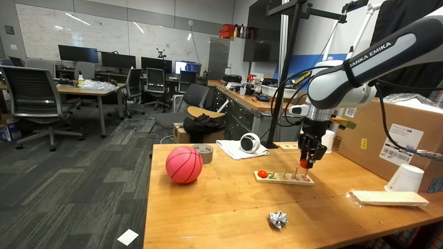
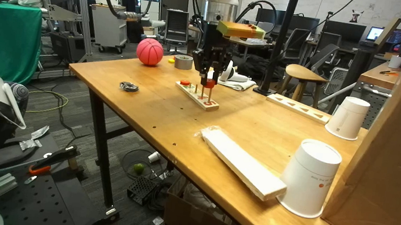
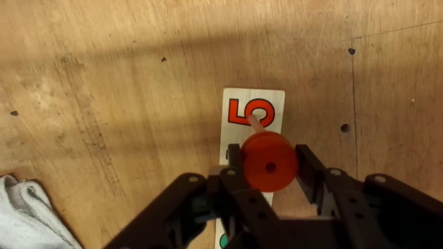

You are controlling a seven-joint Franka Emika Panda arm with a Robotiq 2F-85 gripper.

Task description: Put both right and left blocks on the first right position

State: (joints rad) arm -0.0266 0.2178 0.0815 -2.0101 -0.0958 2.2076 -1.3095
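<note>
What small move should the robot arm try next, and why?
Perhaps nudge the red block toward the printed 5, aligning its hole with the peg there. In the wrist view, the fingers grip the block, and the peg vanishes under its rim, no tip showing in the hole.

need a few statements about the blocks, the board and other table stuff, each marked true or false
1. The gripper holds a red block above the table. True.
2. A second red block sits at one end of the numbered board. True.
3. That end is marked 5. False: the red 5 is at the opposite end.
4. Both cups on the table stand mouth up. False: the white cups are upside down.
5. The pink ball is beside a roll of tape. True.
</note>
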